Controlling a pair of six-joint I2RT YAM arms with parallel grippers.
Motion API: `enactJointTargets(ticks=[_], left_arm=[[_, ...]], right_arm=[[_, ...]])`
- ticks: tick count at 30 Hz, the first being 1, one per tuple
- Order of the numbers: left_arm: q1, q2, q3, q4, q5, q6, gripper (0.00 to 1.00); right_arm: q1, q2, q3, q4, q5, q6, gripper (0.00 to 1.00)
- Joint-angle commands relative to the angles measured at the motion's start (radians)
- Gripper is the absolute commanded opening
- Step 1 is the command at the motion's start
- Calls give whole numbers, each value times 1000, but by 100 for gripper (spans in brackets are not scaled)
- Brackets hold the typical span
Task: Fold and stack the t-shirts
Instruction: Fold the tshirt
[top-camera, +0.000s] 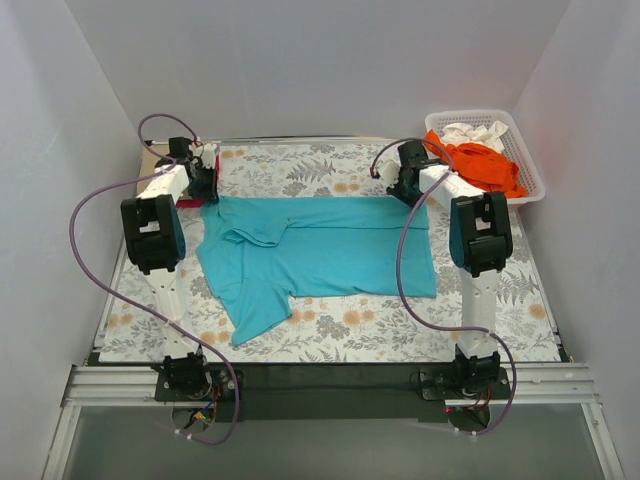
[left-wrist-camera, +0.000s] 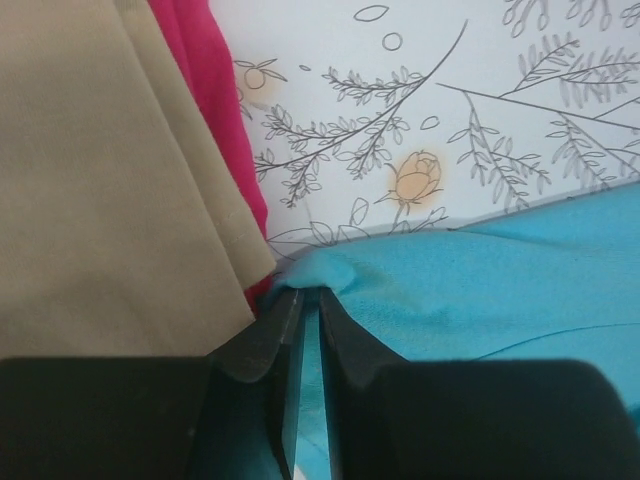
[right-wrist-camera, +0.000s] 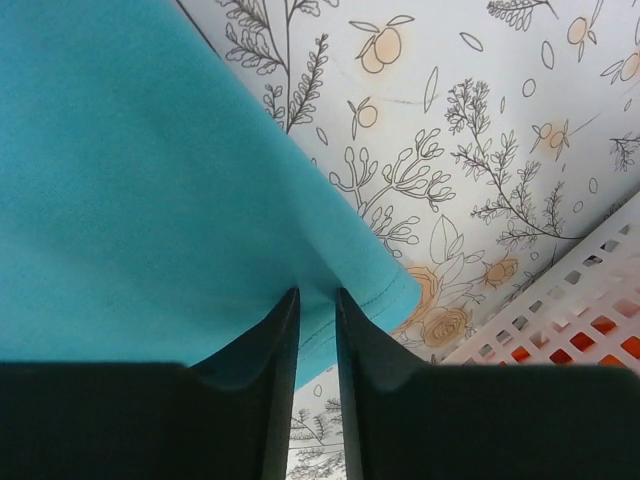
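Note:
A turquoise-teal t-shirt (top-camera: 320, 255) lies spread across the middle of the table, one sleeve trailing toward the near left. My left gripper (top-camera: 205, 183) is opening at its far left corner (left-wrist-camera: 325, 270). My right gripper (top-camera: 405, 185) is opening at its far right hemmed corner (right-wrist-camera: 385, 285). A folded tan t-shirt (left-wrist-camera: 100, 170) lies over a magenta-red t-shirt (left-wrist-camera: 205, 70) just left of the left gripper. An orange t-shirt (top-camera: 487, 165) and a white t-shirt (top-camera: 475, 133) lie in the basket.
A white lattice basket (top-camera: 530, 165) stands at the far right; its wall shows in the right wrist view (right-wrist-camera: 590, 310). The floral table cloth (top-camera: 400, 325) covers the table. White walls close in on both sides and the back.

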Motion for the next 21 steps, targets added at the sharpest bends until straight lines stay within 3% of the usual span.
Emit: enactJointTargets(ticks=[1, 4, 7, 8, 9, 11, 14, 21], left_arm=[[2, -22, 39, -41, 91, -8, 14], [-1, -101, 45, -69, 217, -15, 23], [-2, -184, 18, -109, 298, 5, 32], [-4, -250, -27, -114, 305, 31, 35], [-4, -278, -53, -123, 306, 47, 41], [-5, -347, -131, -133, 289, 86, 42], [-28, -400, -223, -136, 275, 123, 40], [-201, -453, -367, -126, 239, 260, 41]], right_arm=[[-6, -5, 49, 22, -55, -7, 26], [8, -74, 83, -32, -147, 12, 37], [12, -184, 42, -84, -242, 3, 55], [15, -250, 17, -92, -276, -20, 65], [18, -282, -37, -101, -288, -33, 67], [18, -362, -90, -126, -314, -46, 67], [28, -427, -182, -161, -320, -53, 58], [34, -514, -334, -232, -369, -37, 52]])
